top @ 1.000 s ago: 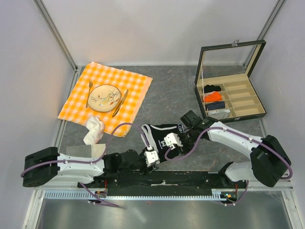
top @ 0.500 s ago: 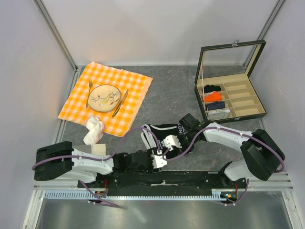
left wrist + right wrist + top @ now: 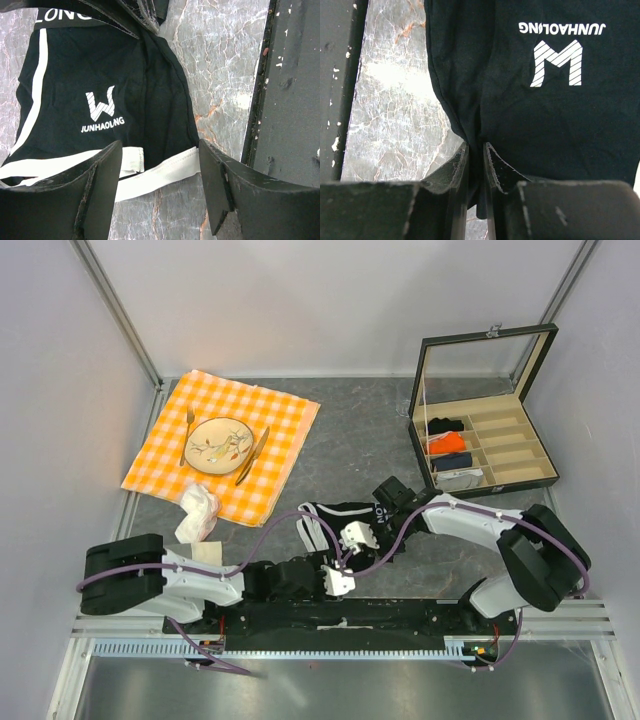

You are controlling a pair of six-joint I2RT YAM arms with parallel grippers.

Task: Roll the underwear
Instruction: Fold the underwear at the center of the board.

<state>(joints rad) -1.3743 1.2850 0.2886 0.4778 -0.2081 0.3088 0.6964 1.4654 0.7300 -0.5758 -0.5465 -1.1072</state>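
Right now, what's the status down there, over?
Right tool pinched shut on the underwear, at its edge. Left tool open over its white trim. Underwear not yet rolled. Nothing else touching it.

Free passage over bare table (image 3: 360, 430) at 12 o'clock of the underwear (image 3: 335, 512), between checked cloth (image 3: 270, 415) at 10 and lidded box (image 3: 500, 484) at 2. Crumpled white tissue (image 3: 197, 512) blocks 9, black base rail (image 3: 340, 615) walls 6. Left end effector (image 3: 160, 150) crowds 6, right end effector (image 3: 476, 147) crowds 4.
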